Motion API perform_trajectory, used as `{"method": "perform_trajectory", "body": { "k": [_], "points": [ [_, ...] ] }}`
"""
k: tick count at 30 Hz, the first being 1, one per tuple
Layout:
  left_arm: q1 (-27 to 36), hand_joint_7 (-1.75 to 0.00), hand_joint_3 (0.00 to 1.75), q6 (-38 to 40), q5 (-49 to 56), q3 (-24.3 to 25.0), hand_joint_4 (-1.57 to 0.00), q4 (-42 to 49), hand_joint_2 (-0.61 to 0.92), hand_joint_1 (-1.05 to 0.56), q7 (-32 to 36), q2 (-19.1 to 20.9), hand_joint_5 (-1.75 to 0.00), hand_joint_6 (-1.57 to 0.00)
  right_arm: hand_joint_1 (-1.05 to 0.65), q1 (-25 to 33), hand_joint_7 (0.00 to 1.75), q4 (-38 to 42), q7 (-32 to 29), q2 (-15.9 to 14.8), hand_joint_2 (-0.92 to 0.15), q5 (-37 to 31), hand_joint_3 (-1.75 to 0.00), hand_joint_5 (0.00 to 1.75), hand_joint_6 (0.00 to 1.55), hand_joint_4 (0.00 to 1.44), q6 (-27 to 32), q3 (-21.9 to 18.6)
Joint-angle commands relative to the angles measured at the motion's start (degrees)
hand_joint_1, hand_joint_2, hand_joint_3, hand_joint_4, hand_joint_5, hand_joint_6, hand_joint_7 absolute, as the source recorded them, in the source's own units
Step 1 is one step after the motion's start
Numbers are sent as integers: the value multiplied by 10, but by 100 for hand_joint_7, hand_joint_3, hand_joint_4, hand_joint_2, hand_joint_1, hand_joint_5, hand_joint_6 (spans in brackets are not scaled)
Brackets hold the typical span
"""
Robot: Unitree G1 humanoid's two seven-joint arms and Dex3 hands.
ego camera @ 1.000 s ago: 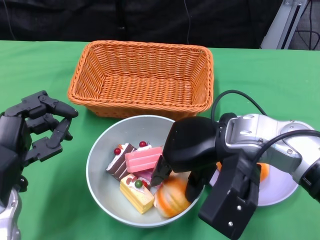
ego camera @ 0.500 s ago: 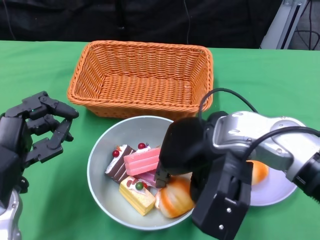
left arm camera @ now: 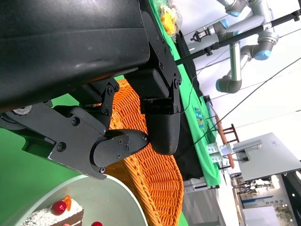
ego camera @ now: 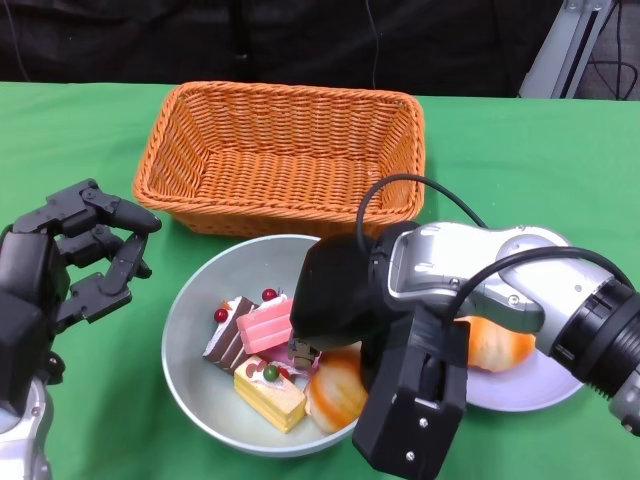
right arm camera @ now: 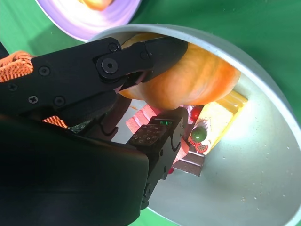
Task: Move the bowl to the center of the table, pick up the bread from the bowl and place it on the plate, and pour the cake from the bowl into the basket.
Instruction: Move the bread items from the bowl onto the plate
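The right hand [ego camera: 335, 300] reaches into the bowl [ego camera: 195, 385], its fingers [right arm camera: 141, 56] open around the bread [ego camera: 335, 392], which sits against the bowl's near-right wall. Beside the bread in the bowl lie the cake pieces [ego camera: 262, 350]: pink, yellow and chocolate slices. The bowl stands just in front of the basket [ego camera: 285, 155]. To its right is the plate [ego camera: 540, 385], carrying another bread roll [ego camera: 495, 342]. The left hand [ego camera: 60, 265] hovers left of the bowl, fingers closed and holding nothing, above the green table [ego camera: 520, 150].
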Motion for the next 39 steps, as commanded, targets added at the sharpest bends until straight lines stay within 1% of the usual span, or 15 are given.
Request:
{"method": "perform_trajectory", "body": {
  "k": [1, 3, 6, 9, 10, 11, 12, 13, 14, 16, 22, 28, 32, 37, 39],
  "points": [
    [10, -107, 78, 1, 1, 2, -79, -4, 69, -11, 8, 2, -150, -85, -81, -2, 4, 16, -32, 7, -92, -9, -11, 9, 81, 99, -1, 9],
    [10, -106, 78, -1, 2, 2, -79, -3, 70, -11, 8, 3, -150, -85, -81, -1, 4, 22, -43, 10, -92, -8, -11, 9, 81, 100, 3, 11],
    [10, -106, 77, 1, 2, 2, -80, -2, 70, -12, 9, 4, -149, -85, -68, -1, 6, 34, -69, 15, -92, -12, -8, 18, 94, 113, 7, 13],
    [10, -105, 76, 0, 2, 2, -80, -2, 70, -12, 9, 4, -149, -85, -65, -2, 6, 42, -76, 16, -92, -7, -7, 20, 96, 117, 7, 12],
    [10, -105, 76, -1, 2, 3, -80, -2, 70, -12, 8, 5, -149, -85, -59, -1, 6, 47, -76, 18, -92, -1, -6, 26, 101, 121, 7, 9],
    [10, -104, 75, -1, 2, 3, -79, -2, 70, -12, 8, 5, -149, -86, -52, -1, 5, 50, -76, 19, -92, 4, -6, 49, 107, 114, 7, 7],
    [10, -104, 75, -1, 0, 3, -79, -2, 71, -12, 7, 5, -149, -86, -50, 0, 3, 56, -77, 21, -92, 13, -6, 63, 109, 109, 6, 2],
    [10, -104, 75, 0, -1, 4, -79, -2, 71, -12, 6, 5, -149, -86, -43, -1, 4, 61, -78, 22, -92, 21, -6, 91, 113, 99, 4, -2],
    [10, -104, 75, 0, -3, 4, -79, -2, 71, -12, 5, 5, -149, -86, -40, -2, 4, 65, -80, 23, -92, 26, -5, 103, 114, 95, 3, -5],
    [10, -104, 74, 0, -4, 4, -80, -2, 71, -12, 5, 5, -149, -86, -38, -3, 4, 69, -81, 23, -92, 32, -5, 112, 114, 90, 1, -5],
    [9, -107, 76, -7, 4, 3, -80, 8, 71, -11, 6, 10, -150, -85, -39, -12, 1, 76, -77, 21, -92, 58, -2, 112, 109, 84, -4, -19],
    [6, -107, 79, -16, 4, 3, -80, 17, 70, -11, 1, 13, -150, -85, -41, -14, 0, 88, -95, 23, -91, 74, 0, 105, 108, 87, -14, -31],
    [4, -106, 80, -20, -1, 4, -80, 24, 70, -10, -5, 14, -150, -85, -40, -21, 0, 115, -120, 27, -92, 93, -1, 105, 100, 88, -35, -44],
    [5, -106, 79, -14, -4, 3, -79, 20, 71, -10, -7, 12, -149, -85, -38, -32, 0, 141, -158, 28, -92, 89, -4, 107, 99, 89, -55, -47],
    [6, -106, 79, -13, -4, 3, -79, 18, 71, -10, -8, 13, -149, -84, -36, -34, 0, 147, -164, 29, -92, 92, -4, 112, 99, 89, -55, -50]
  ]
}}
